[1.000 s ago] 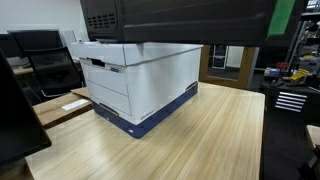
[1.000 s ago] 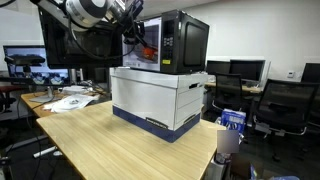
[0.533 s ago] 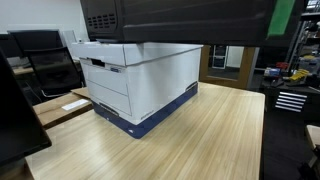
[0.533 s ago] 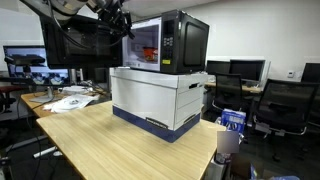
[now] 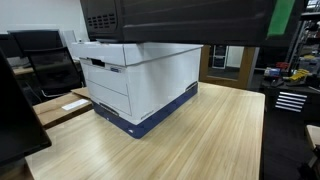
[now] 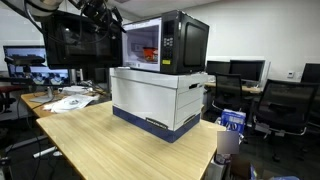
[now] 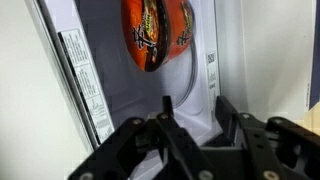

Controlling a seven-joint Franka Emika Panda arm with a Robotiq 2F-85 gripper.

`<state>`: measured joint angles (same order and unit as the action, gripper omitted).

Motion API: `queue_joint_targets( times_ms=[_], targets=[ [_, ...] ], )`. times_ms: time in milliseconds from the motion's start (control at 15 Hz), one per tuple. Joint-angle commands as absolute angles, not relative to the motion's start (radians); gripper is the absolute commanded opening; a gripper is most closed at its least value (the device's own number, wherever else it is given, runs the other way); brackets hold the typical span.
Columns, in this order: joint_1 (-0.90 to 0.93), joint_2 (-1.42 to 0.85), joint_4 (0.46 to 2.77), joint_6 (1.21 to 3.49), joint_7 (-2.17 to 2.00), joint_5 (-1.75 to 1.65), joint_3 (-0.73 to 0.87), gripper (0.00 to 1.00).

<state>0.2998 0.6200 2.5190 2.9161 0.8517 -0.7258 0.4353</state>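
While hovering before the open microwave (image 6: 175,40), with the orange packet (image 7: 155,35) inside at upper middle of the wrist view, best to go in straight and level, clear of the frame. Reaches with the arm (image 6: 92,12) from the upper left in an exterior view, wrist turned toward the opening, gripper (image 7: 195,108) slack, jaws apart, grasping nothing.

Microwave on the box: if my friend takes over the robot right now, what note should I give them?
Gripper: open and holding nothing, up in front of the microwave.
Things: the microwave sits on the white box on the wooden table. An orange packet lies inside the microwave.
Done: the microwave is open.
The packet has been let go inside the microwave.
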Motion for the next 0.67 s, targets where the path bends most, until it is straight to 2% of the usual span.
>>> queue_joint_targets(
  times_ms=[0,200,600],
  targets=[
    [0.188,0.626,2.553,2.943,0.901,-0.687,0.352,0.78],
    [0.129,0.613,2.549,2.959,0.885,-0.692,0.31,0.98],
    [0.009,0.543,2.523,3.036,0.848,-0.702,0.263,1.0]
  ],
)
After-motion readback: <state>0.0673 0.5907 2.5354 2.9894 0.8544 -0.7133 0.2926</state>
